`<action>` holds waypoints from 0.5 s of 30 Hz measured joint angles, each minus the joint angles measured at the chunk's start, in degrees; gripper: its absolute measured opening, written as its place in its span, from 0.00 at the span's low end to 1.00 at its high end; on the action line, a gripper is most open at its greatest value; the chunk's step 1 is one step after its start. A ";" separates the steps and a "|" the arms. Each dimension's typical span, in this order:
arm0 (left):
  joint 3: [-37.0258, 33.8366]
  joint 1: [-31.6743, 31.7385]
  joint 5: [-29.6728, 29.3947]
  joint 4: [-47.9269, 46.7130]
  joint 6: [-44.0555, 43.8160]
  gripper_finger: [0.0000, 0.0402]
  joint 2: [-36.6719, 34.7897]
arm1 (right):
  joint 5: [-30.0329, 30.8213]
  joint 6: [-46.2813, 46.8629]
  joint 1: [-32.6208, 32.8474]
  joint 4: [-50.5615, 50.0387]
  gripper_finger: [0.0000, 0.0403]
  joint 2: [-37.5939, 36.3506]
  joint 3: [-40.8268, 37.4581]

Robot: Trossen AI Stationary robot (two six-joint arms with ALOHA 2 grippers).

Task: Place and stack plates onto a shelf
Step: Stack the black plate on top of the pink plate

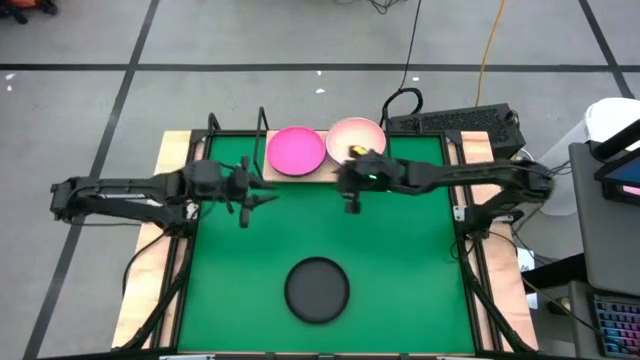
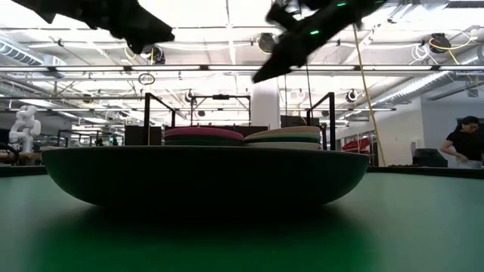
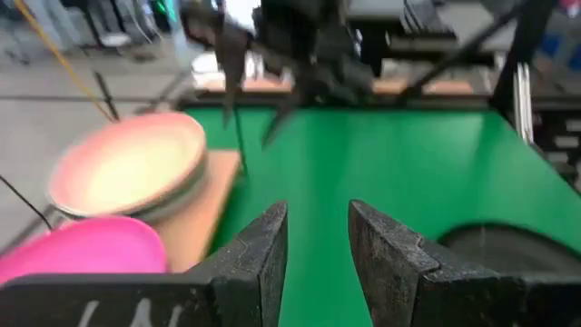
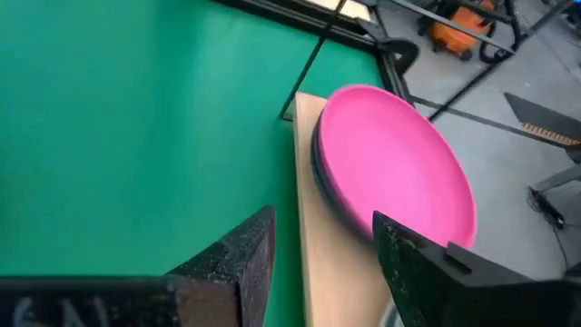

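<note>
One black plate point(image 1: 317, 290) lies alone on the green mat point(image 1: 420, 260) near the counter's front edge, while the shelf point(image 1: 262, 172) at the back already carries two stacks, one topped by the magenta plate point(image 1: 296, 150) and one by the light pink plate point(image 1: 356, 138). To do the next pick well, I would bring one tool down to the black plate's rim with fingers straddling the edge, lift it level, and set it centred on a stack so nothing slides. The left tool point(image 1: 247, 197) and the right tool point(image 1: 352, 195) hover over the mat just in front of the shelf, each parted a little with nothing between the fingers and touching nothing.
</note>
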 joint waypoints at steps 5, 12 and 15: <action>0.01 -5.74 -0.53 -1.10 0.00 0.31 8.53 | 4.99 3.27 3.57 5.81 0.41 -14.76 -14.25; 0.15 -11.27 -0.46 -0.72 -4.66 0.31 22.20 | 15.80 5.99 9.68 13.82 0.41 -30.94 -27.03; 0.30 -11.34 1.42 -0.61 -11.98 0.31 26.46 | 17.84 5.99 11.62 14.15 0.41 -34.27 -28.67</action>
